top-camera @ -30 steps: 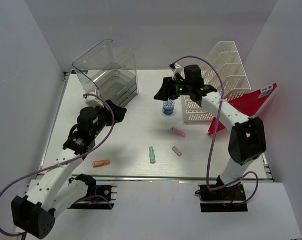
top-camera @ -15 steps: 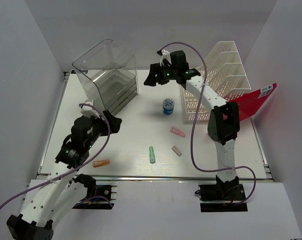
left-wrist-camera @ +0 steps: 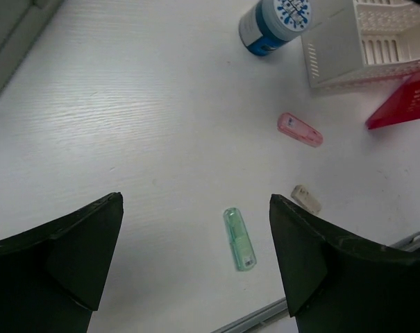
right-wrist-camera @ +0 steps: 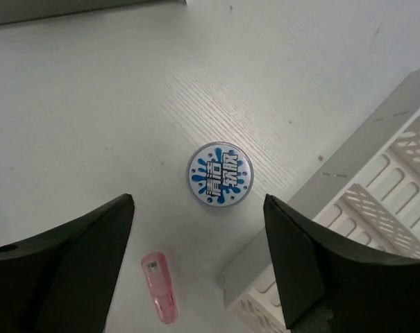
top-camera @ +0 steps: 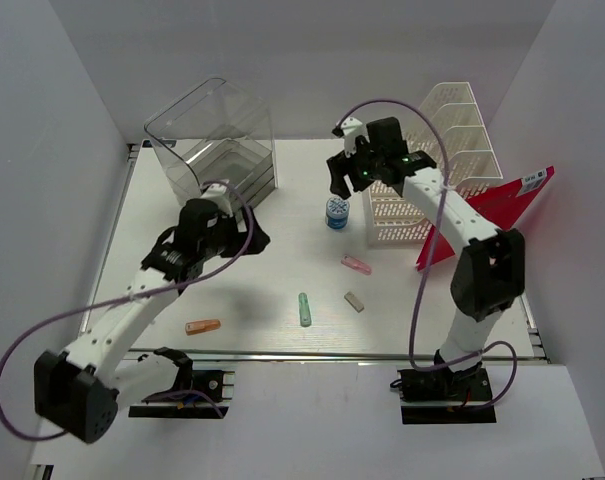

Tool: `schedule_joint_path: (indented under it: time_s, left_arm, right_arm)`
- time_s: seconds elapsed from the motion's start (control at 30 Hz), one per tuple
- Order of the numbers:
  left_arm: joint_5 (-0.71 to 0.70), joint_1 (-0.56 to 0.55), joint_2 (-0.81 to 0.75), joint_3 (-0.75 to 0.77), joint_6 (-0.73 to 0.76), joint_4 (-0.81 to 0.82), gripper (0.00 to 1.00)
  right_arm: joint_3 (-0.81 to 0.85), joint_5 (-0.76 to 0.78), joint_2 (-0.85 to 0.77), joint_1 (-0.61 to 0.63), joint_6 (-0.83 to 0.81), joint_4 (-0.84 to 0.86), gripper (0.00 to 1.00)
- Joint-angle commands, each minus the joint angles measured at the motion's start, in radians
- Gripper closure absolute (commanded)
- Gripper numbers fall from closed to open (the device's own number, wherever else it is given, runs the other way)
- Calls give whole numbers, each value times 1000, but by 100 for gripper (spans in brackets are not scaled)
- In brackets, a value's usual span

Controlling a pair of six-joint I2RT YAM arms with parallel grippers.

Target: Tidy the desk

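The desk (top-camera: 252,290) is a wide white top with small items scattered on it. My left gripper (top-camera: 247,238) hovers open over its left-middle part and holds nothing. In the left wrist view a green stick (left-wrist-camera: 239,238) lies below and between the spread fingers of the left gripper (left-wrist-camera: 196,208). My right gripper (top-camera: 340,182) hangs open just behind a blue-and-white tub (top-camera: 336,212). From the right wrist, the tub's lid (right-wrist-camera: 219,174) sits straight ahead of the empty right gripper (right-wrist-camera: 199,201), and a pink stick (right-wrist-camera: 160,286) lies lower left.
A clear drawer box (top-camera: 217,150) stands back left. A white file rack (top-camera: 432,170) and a red folder (top-camera: 492,215) stand back right. A pink stick (top-camera: 356,265), beige eraser (top-camera: 354,301), green stick (top-camera: 304,309) and orange stick (top-camera: 202,326) lie near the front rail (top-camera: 312,355).
Both grippers have opened wider. The left arm has swung right toward the desk's middle. The right gripper went to the back, then came forward to just behind the blue tub.
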Motion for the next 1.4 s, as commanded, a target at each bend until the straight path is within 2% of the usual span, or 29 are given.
schedule_joint_path:
  time_s: [0.0, 0.07, 0.17, 0.2, 0.23, 0.27, 0.3, 0.33, 0.37, 0.4, 0.47, 0.5, 0.53, 0.63, 0.83, 0.93, 1.13, 1.37]
  left_arm:
    - [77, -63, 172, 110, -8, 85, 5]
    - [61, -95, 235, 157, 13, 106, 5]
    - [1, -161, 356, 252, 69, 166, 6]
    - [-13, -178, 382, 274, 90, 200, 7]
    - [-38, -211, 426, 276, 105, 238, 7]
    - [-59, -225, 450, 279, 134, 314, 10]
    - [-106, -241, 476, 291, 154, 345, 17]
    - [-125, -256, 505, 300, 169, 373, 21]
    - [-140, -281, 570, 318, 194, 387, 26]
    - [-174, -293, 608, 367, 205, 401, 31]
    - [-206, -321, 704, 420, 219, 396, 30]
    - [-238, -321, 730, 444, 220, 396, 28]
    - [-257, -334, 752, 490, 226, 392, 20]
    - [-327, -359, 818, 561, 274, 396, 11]
    - [-398, -388, 999, 774, 332, 314, 3]
    - [-449, -400, 1069, 846, 344, 298, 2]
    - [-501, -411, 1169, 923, 349, 260, 2]
    - [-524, -393, 1251, 984, 337, 200, 2]
  right_arm:
    - [-25, -90, -198, -23, 17, 94, 27]
    - [-42, -173, -262, -27, 27, 94, 34]
    - [-91, -239, -431, -42, 40, 119, 55]
    - [-120, -242, -466, -47, 48, 126, 69]
    - [-139, -239, -494, -47, 69, 137, 77]
    - [-157, -232, -551, -54, 83, 162, 85]
    - [-182, -222, -578, -54, 97, 179, 99]
    - [-229, -204, -603, -60, 120, 191, 100]
    - [-254, -189, -649, -65, 134, 220, 100]
    - [-281, -176, -674, -68, 146, 238, 95]
    - [-354, -149, -730, -91, 169, 274, 92]
    - [-374, -140, -747, -96, 172, 300, 84]
    - [-398, -118, -758, -108, 174, 303, 83]
    - [-423, -90, -786, -139, 183, 304, 76]
    - [-460, -164, -807, -195, 224, 338, 70]
    - [-469, -182, -813, -217, 258, 340, 61]
    - [-470, -225, -821, -254, 277, 337, 57]
    - [-461, -261, -818, -281, 298, 334, 56]
